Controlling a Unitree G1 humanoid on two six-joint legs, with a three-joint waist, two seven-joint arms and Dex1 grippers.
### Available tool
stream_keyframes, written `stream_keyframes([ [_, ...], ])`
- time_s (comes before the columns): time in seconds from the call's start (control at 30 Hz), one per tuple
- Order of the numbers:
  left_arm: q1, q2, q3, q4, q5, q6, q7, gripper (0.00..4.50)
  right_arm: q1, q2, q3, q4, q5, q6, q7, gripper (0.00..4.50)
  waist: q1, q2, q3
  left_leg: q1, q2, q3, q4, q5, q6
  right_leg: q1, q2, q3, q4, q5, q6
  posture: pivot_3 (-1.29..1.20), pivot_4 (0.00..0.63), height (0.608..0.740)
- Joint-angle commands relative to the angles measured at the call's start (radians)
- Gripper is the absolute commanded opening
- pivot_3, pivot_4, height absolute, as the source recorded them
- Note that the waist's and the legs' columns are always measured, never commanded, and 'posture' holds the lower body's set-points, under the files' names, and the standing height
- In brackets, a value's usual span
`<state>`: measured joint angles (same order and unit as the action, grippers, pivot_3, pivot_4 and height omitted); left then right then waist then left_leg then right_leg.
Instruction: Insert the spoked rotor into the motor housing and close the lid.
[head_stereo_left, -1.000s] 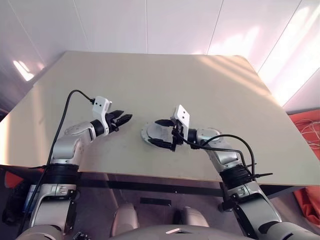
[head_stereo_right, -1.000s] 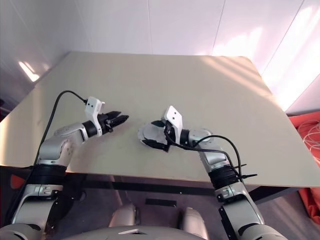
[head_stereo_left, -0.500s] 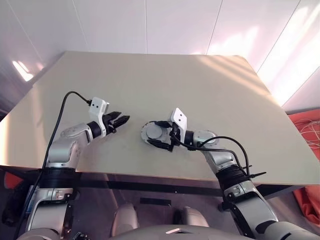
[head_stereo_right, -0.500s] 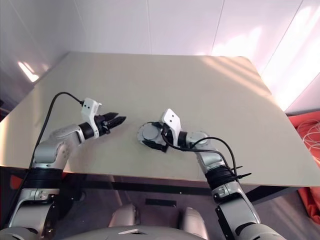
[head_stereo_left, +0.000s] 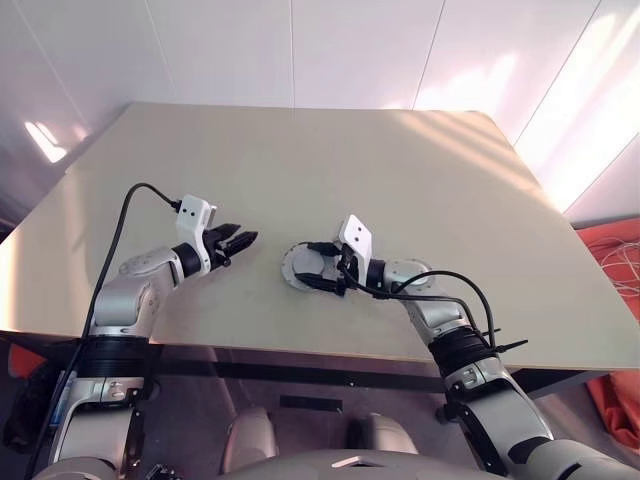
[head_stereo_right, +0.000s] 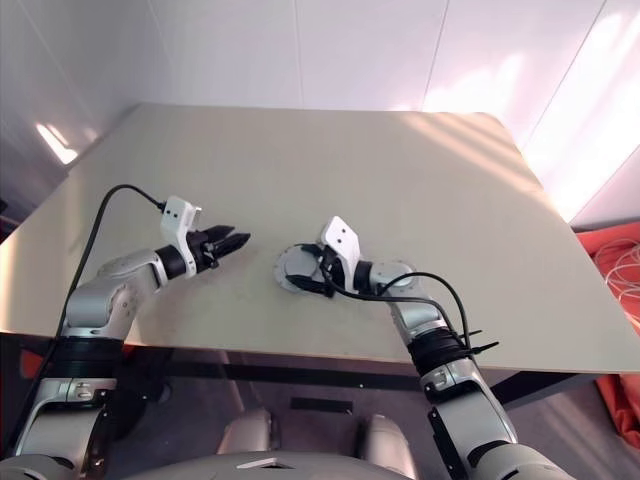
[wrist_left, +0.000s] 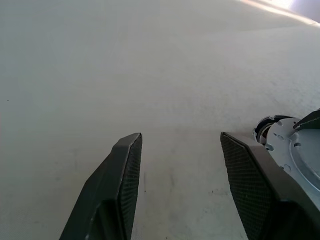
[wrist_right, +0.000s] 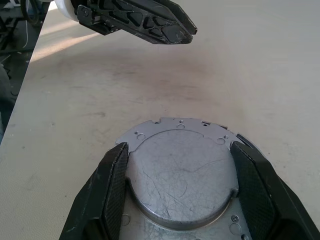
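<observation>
The round grey motor housing (wrist_right: 180, 180) lies flat on the table (head_stereo_left: 300, 150), near the front edge and about in the middle. It looks shut up: a plain, scratched grey face is on top, sitting on a wider flat plate with little holes and notches. I see no orange coils and no black-rimmed wheel, so I cannot tell if the wheel is inside.

The right gripper (head_stereo_left: 303, 265) reaches in from the side, low over the table. Its two black fingers stand wide apart, one on each side of the raised round part. They seem to touch it, so I think it is holding the case.

The left gripper (head_stereo_left: 245, 238) is just beside the case, a little above the table. It is partly open and holds nothing.

My guess is that the step in hand is taking hold of the case. Next, the grip needs to be firm and even, because the edge is low and the fingers could slip off.

Nothing else on the table is in the way. Orange stuff with white cords (head_stereo_left: 615, 260) lies on the floor, far off to the right.
</observation>
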<state>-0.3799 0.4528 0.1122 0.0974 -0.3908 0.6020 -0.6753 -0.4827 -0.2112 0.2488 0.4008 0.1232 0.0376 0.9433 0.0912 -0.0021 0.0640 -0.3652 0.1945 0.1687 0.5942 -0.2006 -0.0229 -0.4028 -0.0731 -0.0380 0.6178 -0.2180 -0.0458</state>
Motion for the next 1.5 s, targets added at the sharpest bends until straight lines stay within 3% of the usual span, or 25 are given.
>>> stream_keyframes([
  [0.03, -0.014, 0.007, 0.011, -0.033, -0.010, -0.010, -0.001, 2.66, -0.015, -0.007, -0.002, -0.005, -0.010, -0.007, -0.003, 3.11, 0.000, 0.000, 0.000, 0.000, 0.000, 0.000, 0.000, 0.000, 0.000, 0.000, 0.000, 0.000, 0.000, 0.000, 0.000, 0.00, 0.000, 0.740],
  [0.3, -0.025, 0.004, 0.008, -0.018, -0.009, -0.015, -0.004, 2.66, -0.061, 0.021, -0.068, -0.051, 0.078, 0.079, -0.013, 3.11, 0.000, 0.000, 0.000, -0.001, 0.000, 0.000, 0.000, 0.000, 0.000, 0.000, 0.000, 0.000, 0.000, 0.000, 0.000, 0.00, 0.000, 0.740],
  [1.03, -0.022, 0.012, 0.011, -0.020, -0.009, -0.014, -0.006, 2.66, -0.055, 0.008, 0.000, 0.148, -0.050, -0.093, -0.036, 3.11, -0.005, 0.000, 0.000, 0.003, 0.000, 0.000, 0.000, 0.000, 0.000, 0.003, 0.000, 0.000, -0.001, 0.000, 0.000, 0.00, 0.000, 0.740],
  [1.5, -0.024, -0.015, 0.010, -0.031, -0.027, -0.004, 0.001, 2.66, -0.034, -0.077, 0.030, 0.073, -0.041, 0.046, 0.086, 3.11, 0.008, 0.000, 0.000, 0.002, -0.003, 0.000, 0.000, -0.004, 0.006, 0.007, -0.002, 0.000, -0.006, -0.001, 0.001, 0.00, 0.000, 0.740],
])
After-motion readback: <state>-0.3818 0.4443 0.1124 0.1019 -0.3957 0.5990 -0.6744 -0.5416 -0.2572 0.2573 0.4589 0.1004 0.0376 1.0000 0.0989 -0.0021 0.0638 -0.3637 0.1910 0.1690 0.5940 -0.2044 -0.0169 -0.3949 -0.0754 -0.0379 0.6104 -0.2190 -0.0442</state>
